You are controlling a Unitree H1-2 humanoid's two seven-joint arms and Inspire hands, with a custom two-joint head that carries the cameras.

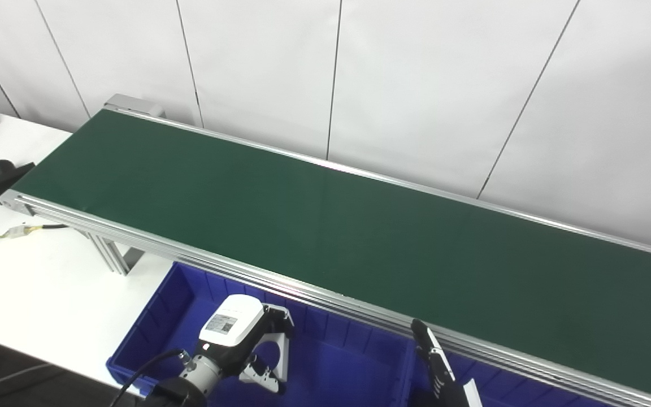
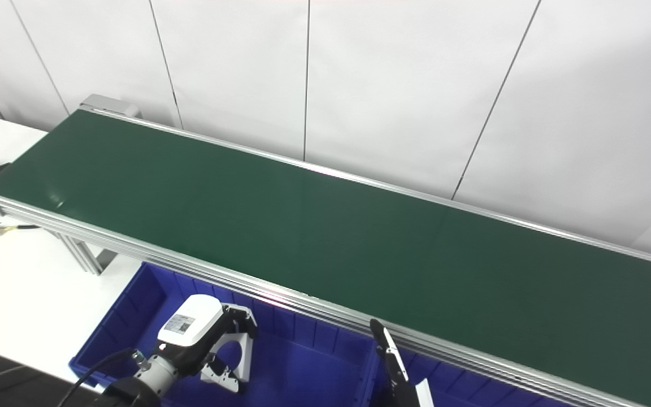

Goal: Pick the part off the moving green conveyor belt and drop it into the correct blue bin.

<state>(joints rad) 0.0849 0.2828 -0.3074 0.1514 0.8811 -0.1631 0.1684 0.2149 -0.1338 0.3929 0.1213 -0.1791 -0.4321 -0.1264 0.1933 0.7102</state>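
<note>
Left hand [image 1: 246, 345] hovers over the blue bin [image 1: 150, 322], fingers curled around a whitish part with a round cutout — right hand [image 1: 438, 367] mostly cropped, state unclear.

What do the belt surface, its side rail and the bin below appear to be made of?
Belt: probably matte green rubber or PVC, with a faint sheen. Side rail: likely brushed aluminium, silver with grooves. Blue bin: apparently moulded plastic, glossy with ribbed walls.
</note>
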